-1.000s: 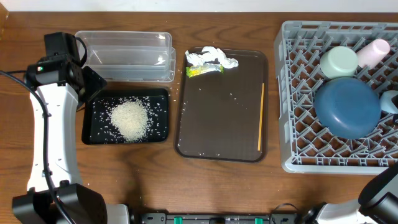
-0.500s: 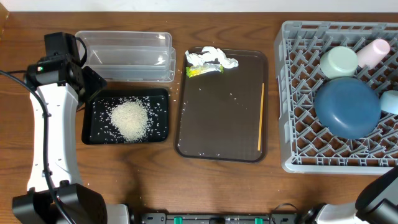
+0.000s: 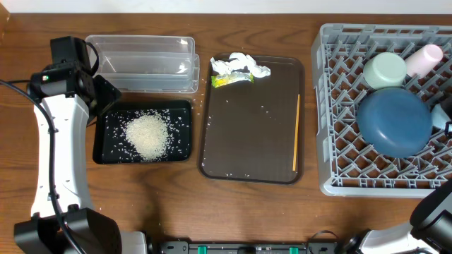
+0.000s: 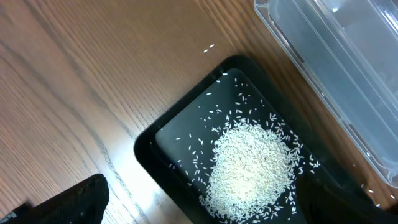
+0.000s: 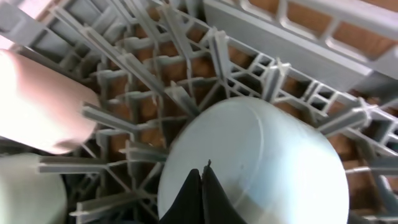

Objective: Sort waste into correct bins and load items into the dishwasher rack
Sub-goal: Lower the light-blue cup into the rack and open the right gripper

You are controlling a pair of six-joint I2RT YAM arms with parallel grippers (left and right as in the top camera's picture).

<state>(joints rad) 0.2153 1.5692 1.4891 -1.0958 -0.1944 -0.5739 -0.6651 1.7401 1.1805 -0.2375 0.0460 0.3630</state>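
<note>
My right gripper (image 5: 203,180), fingers pressed together, hangs at an upturned mint bowl (image 5: 267,155) in the rack (image 3: 326,127). The yellowish stick (image 3: 296,132) lies left of the rack on the brown tray (image 3: 247,141), its long axis running top-to-bottom. I judge this arm the nearer.

Left arm (image 3: 51,152) stretched forward, left fingers (image 3: 106,92) spread wide; right fingers (image 5: 200,194) pressed together, tips touching.

A flat dark brown tray (image 3: 247,134) with round corners and a low rim lies in the middle of a brown wooden table (image 3: 155,204), its short ends facing front and back, and the wood shows long streaky lines all over.
</note>
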